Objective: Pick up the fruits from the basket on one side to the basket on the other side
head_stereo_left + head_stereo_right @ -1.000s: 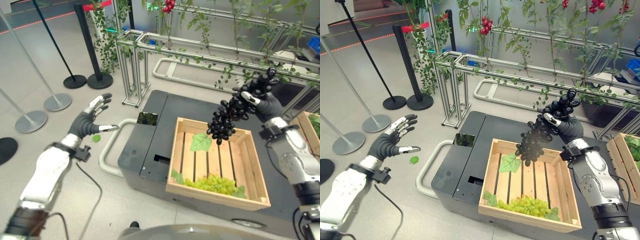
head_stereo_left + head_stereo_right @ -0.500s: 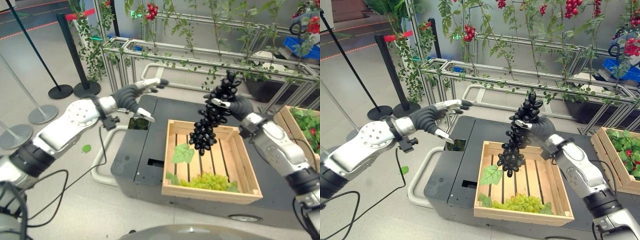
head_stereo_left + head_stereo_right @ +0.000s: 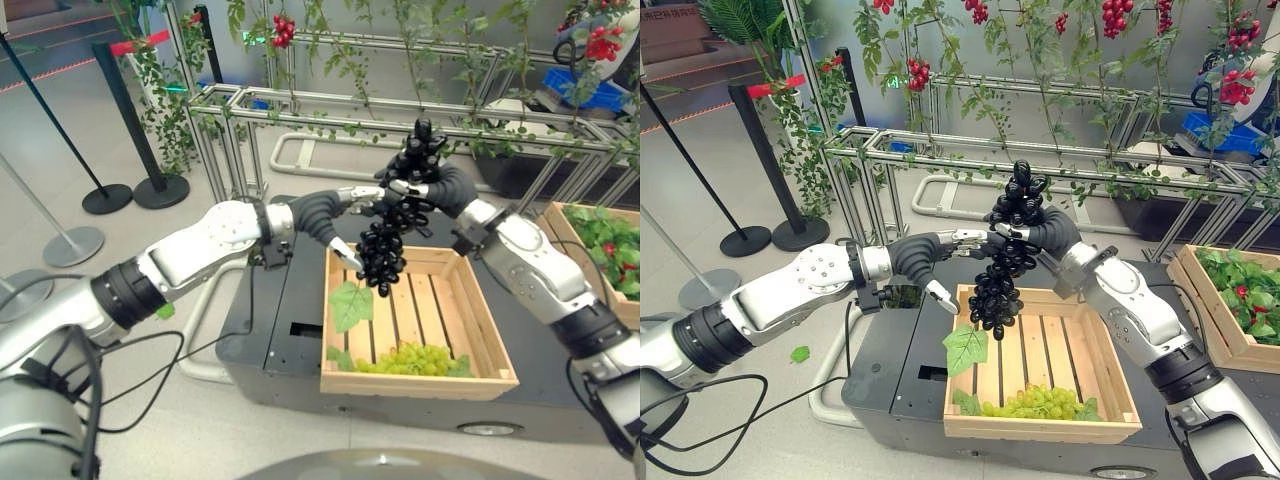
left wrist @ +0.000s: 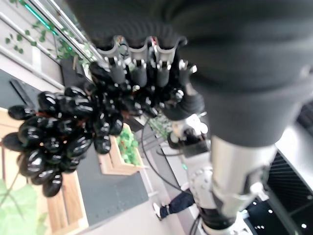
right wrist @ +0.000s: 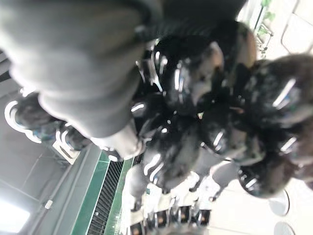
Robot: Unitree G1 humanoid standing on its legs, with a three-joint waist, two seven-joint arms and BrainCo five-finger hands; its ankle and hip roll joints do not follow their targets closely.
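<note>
**Left eye view: black grapes held over the crate, both hands at the bunch**

Left eye view shows the right hand (image 3: 432, 186) curled round the upper part of a bunch of black grapes (image 3: 383, 250), which hangs in the air above the far left corner of the wooden crate (image 3: 415, 378). The left hand (image 3: 335, 212) reaches in from the crate's left, fingers stretched out straight to the bunch and thumb pointing down beside it; in the left wrist view the fingertips (image 4: 131, 74) lie against the grapes (image 4: 63, 132), not closed round them.

The bunch looks moderately heavy for its size and floppy: it dangles and would probably swing with any quick move. The berries are glossy, so likely slippery, and a hard squeeze could burst them or pull them off (a loose berry would drop into the crate). The safest hold is likely high up, at the stem end where the right hand has it, with a cupped support under the lower berries for a handover.

Inside the crate lie green grapes (image 3: 410, 359) along the near wall, and a leaf (image 3: 350, 304) hangs from the black bunch above the slats. The crate sits on a dark flat platform (image 3: 290, 300). To the crate's right stands a second crate (image 3: 580, 235) holding greenery and some red fruit. Beyond the crate runs a metal frame (image 3: 300, 105) hung with vines; left of it, stanchions (image 3: 130, 125) stand on a pale floor.
</note>
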